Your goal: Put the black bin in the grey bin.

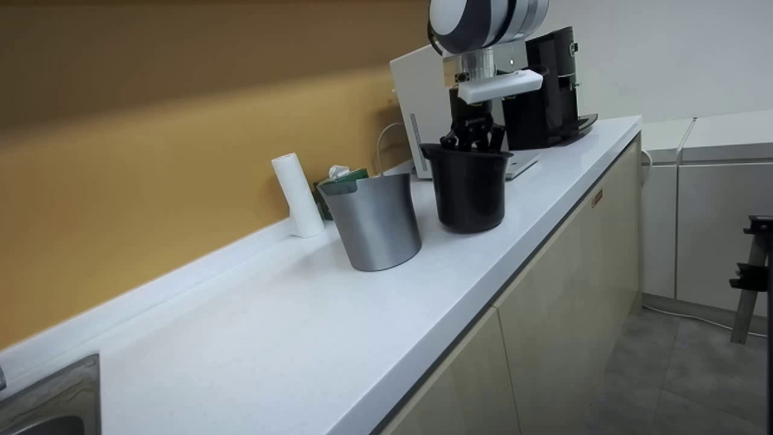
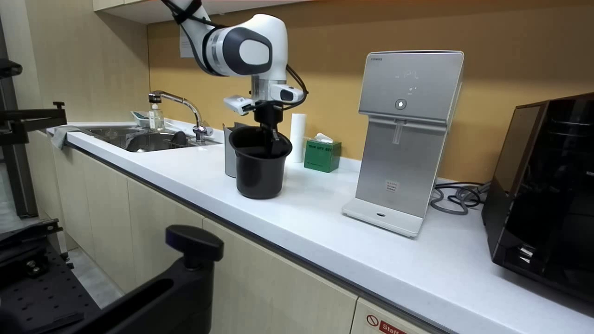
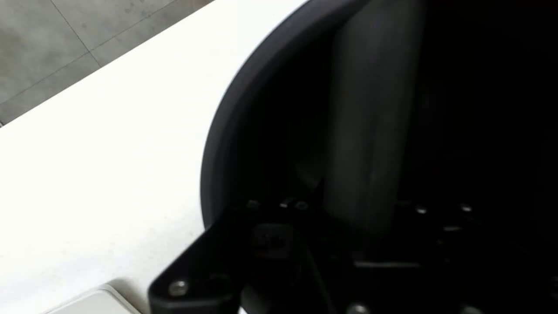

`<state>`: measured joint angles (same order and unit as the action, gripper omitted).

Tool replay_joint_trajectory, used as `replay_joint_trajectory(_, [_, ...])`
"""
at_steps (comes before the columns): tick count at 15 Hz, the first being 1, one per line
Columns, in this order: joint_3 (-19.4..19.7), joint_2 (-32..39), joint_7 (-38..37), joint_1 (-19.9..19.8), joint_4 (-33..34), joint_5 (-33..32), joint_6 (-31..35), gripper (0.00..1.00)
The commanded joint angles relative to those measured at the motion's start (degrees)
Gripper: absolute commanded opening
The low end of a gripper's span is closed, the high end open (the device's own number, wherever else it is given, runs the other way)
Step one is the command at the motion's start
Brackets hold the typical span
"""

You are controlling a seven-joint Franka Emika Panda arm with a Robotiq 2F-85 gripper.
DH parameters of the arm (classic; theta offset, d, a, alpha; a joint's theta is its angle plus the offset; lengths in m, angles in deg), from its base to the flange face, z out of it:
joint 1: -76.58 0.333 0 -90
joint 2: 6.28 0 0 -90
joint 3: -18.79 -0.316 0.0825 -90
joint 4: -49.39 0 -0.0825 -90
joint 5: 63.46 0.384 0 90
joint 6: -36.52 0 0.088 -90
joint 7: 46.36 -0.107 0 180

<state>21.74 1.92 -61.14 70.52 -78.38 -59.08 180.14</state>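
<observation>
The black bin [image 1: 468,193] stands upright on the counter, and it also shows in an exterior view [image 2: 261,178]. The grey bin [image 1: 377,226] stands beside it, toward the sink; in an exterior view the black bin partly covers it [image 2: 230,160]. My gripper [image 1: 474,142] points down into the black bin's mouth, with its fingertips hidden below the rim; it also reaches inside in an exterior view [image 2: 273,144]. In the wrist view the bin's rim [image 3: 218,144] curves left of my gripper [image 3: 362,211]. The dark fingers are nearly closed, most likely with something between them.
A white paper roll [image 1: 300,196] and a green tissue box [image 2: 322,155] stand by the wall behind the bins. A silver water dispenser [image 2: 401,139] and a black machine [image 1: 543,90] stand farther along. The sink [image 2: 116,132] lies at the opposite end.
</observation>
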Motion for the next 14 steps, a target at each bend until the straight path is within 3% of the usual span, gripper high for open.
replay_joint_trajectory(1, [1.3,-3.3,-2.2,1.4,0.2,-2.1,-1.9,0.02])
replay_joint_trajectory(8, [0.5,-10.1,-7.3,2.6,3.8,-13.5,-11.6,0.02])
replay_joint_trajectory(14, [-2.5,-11.9,-2.8,4.5,13.5,-12.1,-25.1,0.02])
